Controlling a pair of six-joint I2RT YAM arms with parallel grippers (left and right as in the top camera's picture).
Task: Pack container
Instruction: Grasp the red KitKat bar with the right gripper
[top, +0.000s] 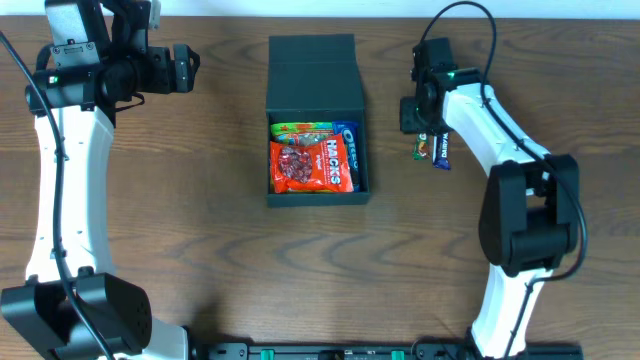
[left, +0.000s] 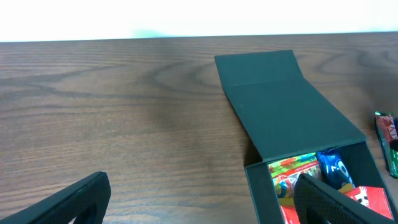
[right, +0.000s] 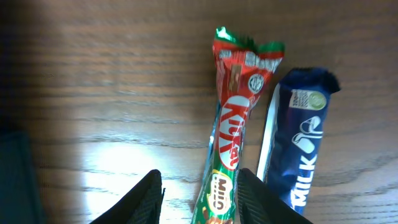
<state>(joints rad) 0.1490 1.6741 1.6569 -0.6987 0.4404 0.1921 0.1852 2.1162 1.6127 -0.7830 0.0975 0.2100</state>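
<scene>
Container (top: 318, 198) sits open on the desk (top: 200, 220), its lid (top: 312, 70) folded flat back from the far edge of the box, and both my arms are off to its sides. Inside it a red packet (top: 308, 166) lies on top and takes up most of the floor. An Oreo packet (top: 351, 150) stands along the box's right wall, and a green packet (top: 300, 130) peeks out at the end next to the lid hinge. My left fingers (left: 68, 202) are spread wide and pinch nothing. They hang over bare wood well to the left of the container, about level with its lid. From that wrist I see the lid (left: 283, 99) stretching away and one corner of the box with the bright wrappers in it. My right fingers (right: 140, 202) are on the other side, just right of the container, and they are spread too. A KitKat (right: 233, 124) lies on the desk with its near end running down between them. I cannot tell whether either finger touches the wrapper. A blue milk bar (right: 305, 149) lies just beside the KitKat, on the side away from the container, and nearly parallel to it. From overhead both bars show as a close pair right of the box, level with its packed half.
</scene>
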